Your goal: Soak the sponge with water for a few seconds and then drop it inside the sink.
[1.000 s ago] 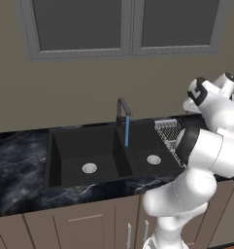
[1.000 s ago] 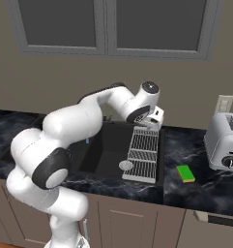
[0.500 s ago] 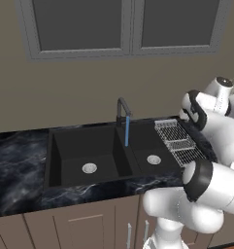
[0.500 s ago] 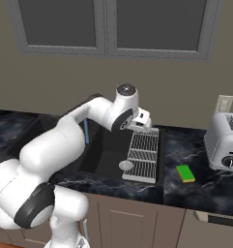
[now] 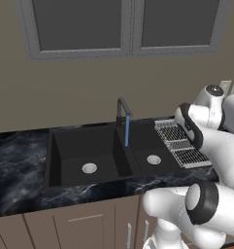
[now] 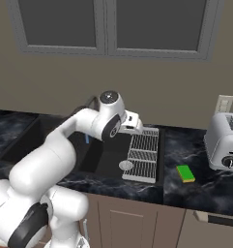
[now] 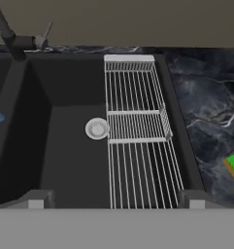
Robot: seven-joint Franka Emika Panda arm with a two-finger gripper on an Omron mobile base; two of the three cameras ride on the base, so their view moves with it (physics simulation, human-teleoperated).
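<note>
Two basins make up the black sink point(image 5: 89, 151), set into the dark marbled tabletop point(image 6: 190, 191) below a grey-framed window point(image 5: 123, 26). Water point(image 5: 126, 130) runs as a thin blue stream from the dark faucet point(image 5: 121, 109) at the far rim, landing close to the divider between the basins; in the hand view a short piece of the stream shows at the left edge. Each basin has a round silver drain point(image 5: 89, 168). A wire drying rack point(image 6: 143, 156) lies across the right side of the right basin. The sponge point(image 6: 185, 173), green face up with a yellow layer along its edge, lies flat on the tabletop to the right of the rack, well apart from the sink rim and on the near left of a silver toaster point(image 6: 225, 141). Nothing touches the sponge. The hand point(image 6: 133, 124) hangs above the far end of the rack, over the right basin. Its fingertips point(image 7: 38, 198) stand wide apart in the hand view, with nothing between them; the right basin drain and the rack lie below, and a green corner of the sponge sits at the right edge.
</note>
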